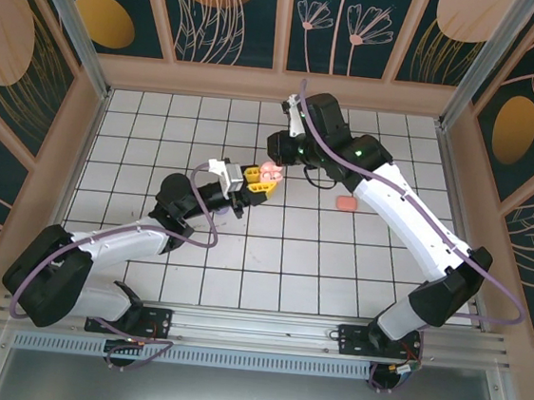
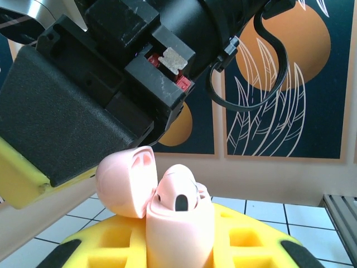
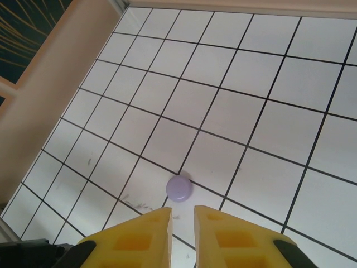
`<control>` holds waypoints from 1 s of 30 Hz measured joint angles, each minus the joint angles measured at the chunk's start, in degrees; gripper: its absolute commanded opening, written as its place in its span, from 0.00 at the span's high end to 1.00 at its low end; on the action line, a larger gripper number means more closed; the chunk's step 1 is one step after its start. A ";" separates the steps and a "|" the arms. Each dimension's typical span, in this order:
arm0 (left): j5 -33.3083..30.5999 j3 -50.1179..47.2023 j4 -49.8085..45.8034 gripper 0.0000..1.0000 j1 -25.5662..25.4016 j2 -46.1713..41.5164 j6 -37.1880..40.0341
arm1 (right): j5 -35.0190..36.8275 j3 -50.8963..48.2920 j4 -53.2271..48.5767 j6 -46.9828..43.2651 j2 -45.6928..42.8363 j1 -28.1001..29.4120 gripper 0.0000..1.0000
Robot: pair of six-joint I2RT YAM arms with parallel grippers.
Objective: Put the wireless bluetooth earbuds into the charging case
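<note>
1. with left gripper (image 1: 253,181), clamping open pink case (image 2: 178,229).
2. showing pink bud (image 2: 177,190) seated in case mouth.
3. with right gripper (image 3: 182,234), jaws almost touching, holding nothing.
4. seeing lilac case (image 3: 179,188) on tiles (image 3: 251,111) below.

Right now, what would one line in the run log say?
left gripper: shut on pink case, lid open | right gripper: above case | lilac case: on tiles

The charging case (image 2: 178,229) is gripped in the left gripper (image 1: 257,182), with its lid (image 2: 125,181) hinged to the left. On the tiled table (image 3: 268,84), a second case (image 3: 179,188) is seen just ahead of the right gripper (image 3: 182,215); a third case (image 1: 346,203) is found behind that gripper, beside its arm (image 1: 409,215).
</note>
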 measured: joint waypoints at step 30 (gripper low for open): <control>-1.62 1.14 1.09 1.00 -0.68 1.95 -0.09 | 3.93 -14.49 1.20 5.14 -18.23 -2.62 0.84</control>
